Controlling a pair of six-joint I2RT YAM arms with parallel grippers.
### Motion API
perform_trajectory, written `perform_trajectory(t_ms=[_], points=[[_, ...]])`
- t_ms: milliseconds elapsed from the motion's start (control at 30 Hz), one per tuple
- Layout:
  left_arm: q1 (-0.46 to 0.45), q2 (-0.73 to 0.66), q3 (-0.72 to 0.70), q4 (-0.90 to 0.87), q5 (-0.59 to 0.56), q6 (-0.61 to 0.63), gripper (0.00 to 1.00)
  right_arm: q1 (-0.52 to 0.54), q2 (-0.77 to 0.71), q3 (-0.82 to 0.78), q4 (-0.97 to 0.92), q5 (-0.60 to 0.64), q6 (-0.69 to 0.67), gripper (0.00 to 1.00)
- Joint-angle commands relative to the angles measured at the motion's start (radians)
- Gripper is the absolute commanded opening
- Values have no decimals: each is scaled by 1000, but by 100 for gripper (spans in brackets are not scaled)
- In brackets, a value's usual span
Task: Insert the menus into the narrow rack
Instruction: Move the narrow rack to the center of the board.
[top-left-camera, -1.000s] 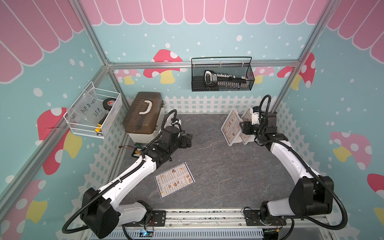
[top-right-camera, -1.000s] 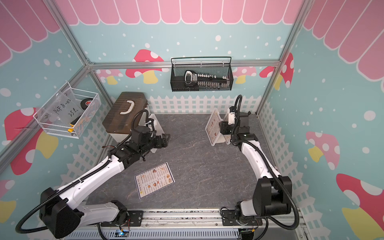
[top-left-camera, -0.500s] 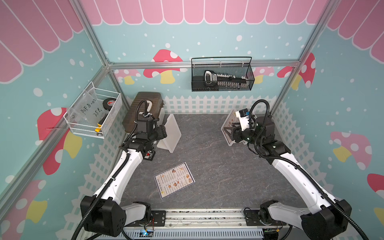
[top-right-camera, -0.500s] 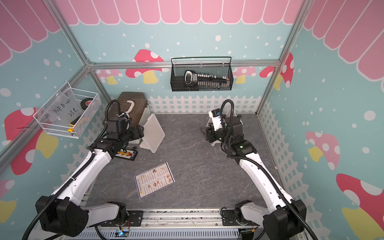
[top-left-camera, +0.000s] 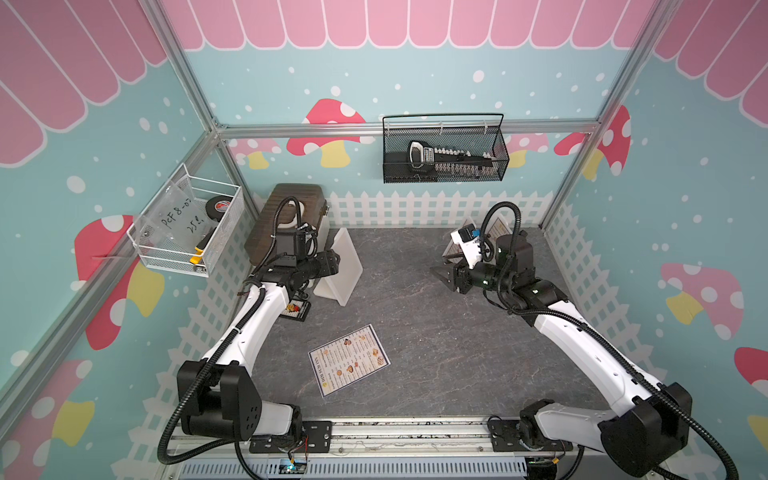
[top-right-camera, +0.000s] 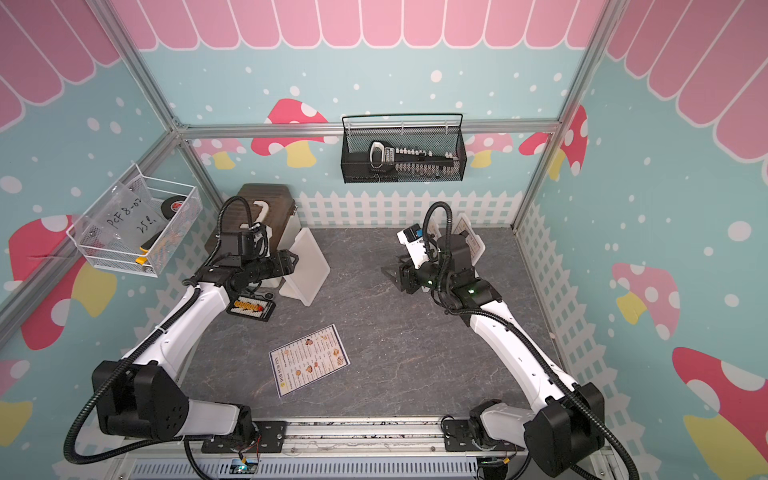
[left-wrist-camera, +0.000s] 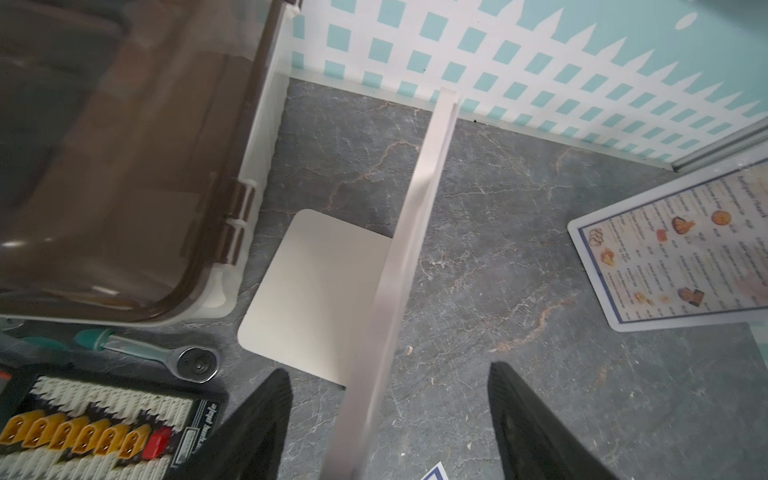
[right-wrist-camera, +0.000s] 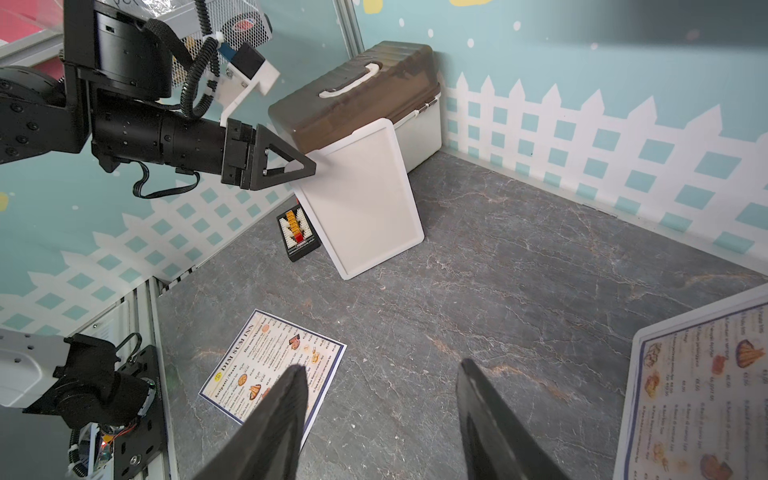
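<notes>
One of the menus (top-left-camera: 349, 359) (top-right-camera: 309, 359) (right-wrist-camera: 274, 365) lies flat on the grey floor near the front. More menus (top-left-camera: 498, 227) (top-right-camera: 469, 235) (right-wrist-camera: 698, 399) (left-wrist-camera: 681, 253) stand leaning in a white stand at the back right. The thin white narrow rack (top-left-camera: 340, 284) (top-right-camera: 307, 272) (right-wrist-camera: 365, 199) (left-wrist-camera: 424, 183) stands tilted beside the toolbox on a flat foot. My left gripper (top-left-camera: 334, 266) (top-right-camera: 293, 262) (left-wrist-camera: 388, 369) (right-wrist-camera: 307, 166) is open, its fingers either side of the rack's top edge with a gap on both sides. My right gripper (top-left-camera: 442, 276) (top-right-camera: 390, 276) (right-wrist-camera: 382, 365) hangs open and empty above the floor, just left of the standing menus.
A brown-lidded toolbox (top-left-camera: 291, 212) sits in the back left corner. A black connector kit (top-left-camera: 297, 309) (top-right-camera: 251, 307) and a ratchet (left-wrist-camera: 195, 361) lie beside my left arm. Wire baskets (top-left-camera: 444, 153) (top-left-camera: 187, 224) hang on the walls. White picket fencing rings the floor.
My left arm drew back from mid-floor to the rack, and its jaws have narrowed round the rack's top edge. My right gripper left the standing menus and swung toward the centre.
</notes>
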Motion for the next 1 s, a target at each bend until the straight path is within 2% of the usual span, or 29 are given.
perform_trajectory(t_ms=[0,500,733,833,967], points=[[5,2,9,29,89,38,70,8,-11,-12,13,-13,-17,58],[4,-1,-12,34,134,61,47,9,-17,-49,26,2,-16,58],[3,4,-18,29,96,69,38,10,-6,-54,39,1,-11,57],[1,4,-16,17,91,69,37,9,-3,-57,39,3,-12,57],[-13,-2,-9,-32,9,71,37,11,0,-64,45,6,-12,57]])
